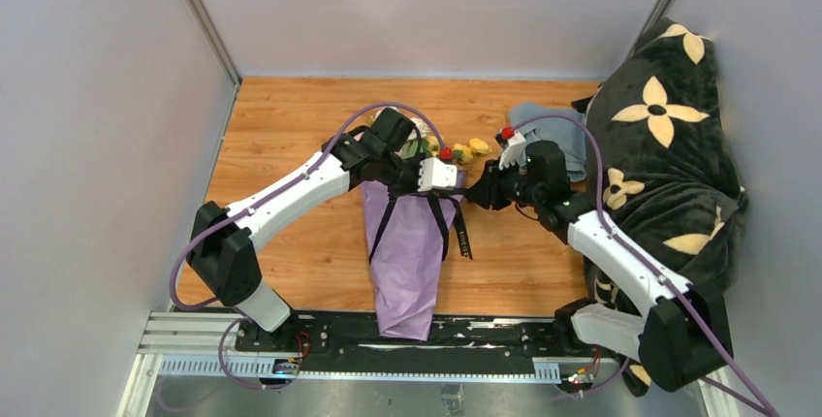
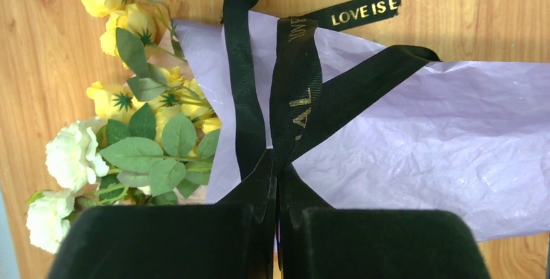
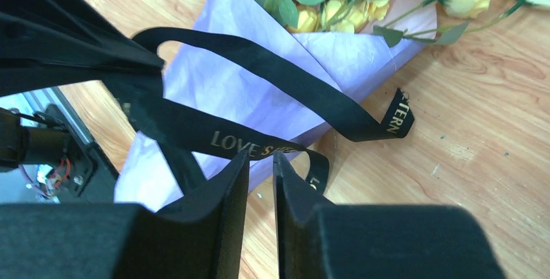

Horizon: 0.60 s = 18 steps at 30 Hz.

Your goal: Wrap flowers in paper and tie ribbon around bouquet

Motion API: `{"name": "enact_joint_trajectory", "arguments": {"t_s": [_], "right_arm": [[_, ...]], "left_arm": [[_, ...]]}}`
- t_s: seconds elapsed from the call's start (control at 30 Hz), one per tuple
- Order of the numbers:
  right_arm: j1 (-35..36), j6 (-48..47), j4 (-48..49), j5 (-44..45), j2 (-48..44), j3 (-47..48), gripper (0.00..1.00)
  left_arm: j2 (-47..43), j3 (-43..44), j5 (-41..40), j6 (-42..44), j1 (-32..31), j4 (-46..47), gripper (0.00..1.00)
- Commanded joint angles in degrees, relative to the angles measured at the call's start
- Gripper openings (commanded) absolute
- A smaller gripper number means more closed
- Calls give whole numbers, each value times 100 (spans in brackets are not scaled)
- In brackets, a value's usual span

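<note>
Two runs of black ribbon [image 2: 295, 97] cross the lavender paper [image 2: 421, 136] of the bouquet [image 1: 407, 233], flowers [image 2: 155, 143] toward twelve o'clock on the table [image 1: 291, 126]. Your left gripper [image 2: 277, 188] pinches them, likely for tension. Your right gripper [image 3: 261, 160], at three o'clock, has its jaws narrowly parted and holds nothing.

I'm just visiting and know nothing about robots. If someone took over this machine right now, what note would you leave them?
Left hand: shut on the ribbon, where its strands meet over the paper.
Right hand: narrowly open, a ribbon strand just beyond its tips, seemingly not gripped.
Flowers lie wrapped in the paper on the wooden table, between the arms.
Done: wrapping; ribbon crossed over the paper.
Left: tying the knot; none shows yet.
</note>
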Motion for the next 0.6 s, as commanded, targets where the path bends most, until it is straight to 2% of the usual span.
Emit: {"name": "enact_joint_trajectory", "arguments": {"t_s": [0.0, 0.1, 0.17, 0.2, 0.3, 0.43, 0.57], "right_arm": [[57, -337, -144, -275, 503, -18, 27], [70, -80, -129, 1, 726, -255, 30], [132, 135, 42, 283, 775, -629, 38], [225, 195, 250, 392, 806, -801, 45], [560, 161, 737, 709, 984, -1067, 55], [602, 2, 2062, 780, 1070, -1496, 58], [602, -294, 2960, 860, 1253, -1710, 58]], "left_arm": [[-115, -76, 341, -211, -1, 190, 0], [-135, -92, 294, -290, -1, 275, 0], [-141, -108, 315, -294, -1, 303, 0], [-138, -109, 319, -300, -1, 304, 0], [-96, -94, 364, -324, -1, 310, 0], [-21, -98, 408, -386, -1, 304, 0], [-15, -93, 371, -354, -1, 256, 0]]}}
